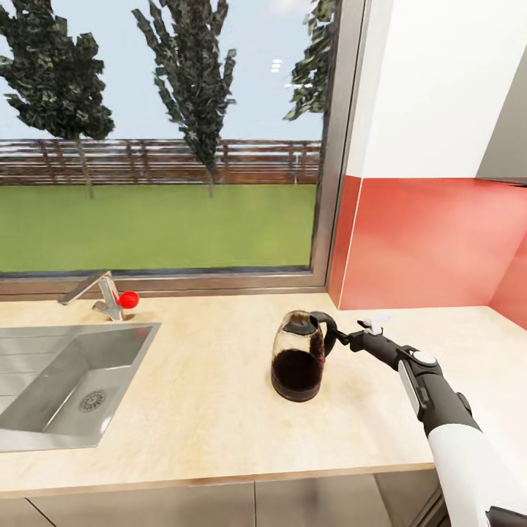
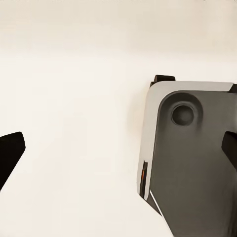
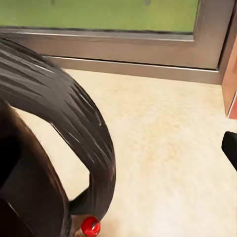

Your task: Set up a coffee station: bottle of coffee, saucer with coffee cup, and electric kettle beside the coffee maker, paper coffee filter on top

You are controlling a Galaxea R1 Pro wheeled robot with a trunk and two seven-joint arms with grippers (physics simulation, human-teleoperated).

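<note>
The electric kettle (image 1: 298,356), clear glass with dark liquid in its lower part and a black lid, stands upright on the beige countertop (image 1: 205,410) right of the sink. My right gripper (image 1: 344,338) reaches in from the right and sits against the kettle's curved black handle (image 3: 74,128). That handle looms close in the right wrist view, with one fingertip (image 3: 230,148) standing far out to its side, so the gripper is open. My left gripper (image 2: 120,150) is open and holds nothing, over a pale surface.
A steel sink (image 1: 66,380) with a faucet (image 1: 102,293) and a red knob (image 1: 129,298) is set into the counter's left part. Behind are a large window and a red backsplash (image 1: 424,249). A grey rounded panel (image 2: 197,158) lies under the left gripper.
</note>
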